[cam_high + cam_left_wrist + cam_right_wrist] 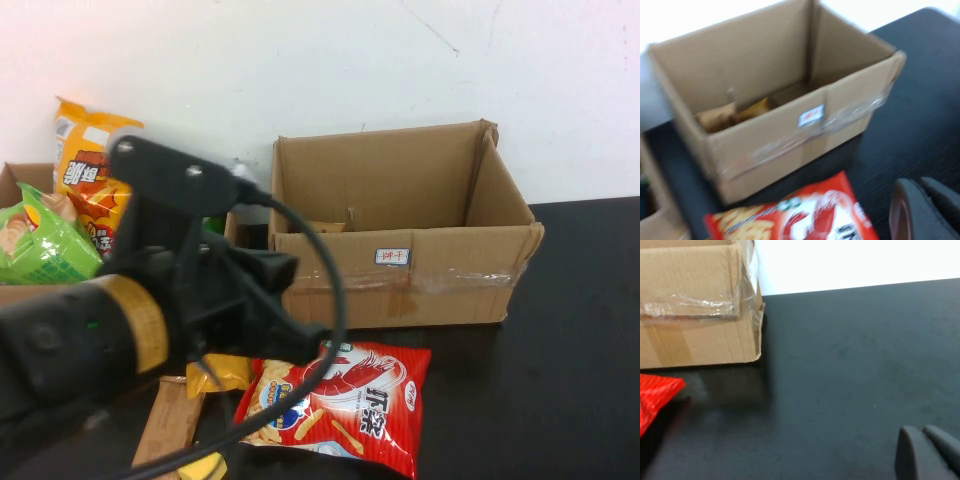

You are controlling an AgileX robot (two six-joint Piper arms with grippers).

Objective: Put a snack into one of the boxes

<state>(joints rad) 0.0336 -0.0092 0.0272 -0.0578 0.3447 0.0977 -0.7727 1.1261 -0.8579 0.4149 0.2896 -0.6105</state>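
A red shrimp-chip bag (345,400) lies flat on the black table in front of an open cardboard box (450,295). The bag also shows in the left wrist view (790,220) and as a corner in the right wrist view (655,395). The box (780,145) holds some brownish-yellow packets (735,115) on its floor. My left gripper (300,345) hangs shut and empty high above the bag; its fingertips (920,210) are pressed together. My right gripper (925,452) is shut and empty over bare table to the right of the box (695,335); it is out of the high view.
A second box (15,180) at the far left holds a green bag (40,240) and an orange bag (90,170). A yellow packet (220,372) and a long brown packet lie left of the red bag. A white wall stands behind the table.
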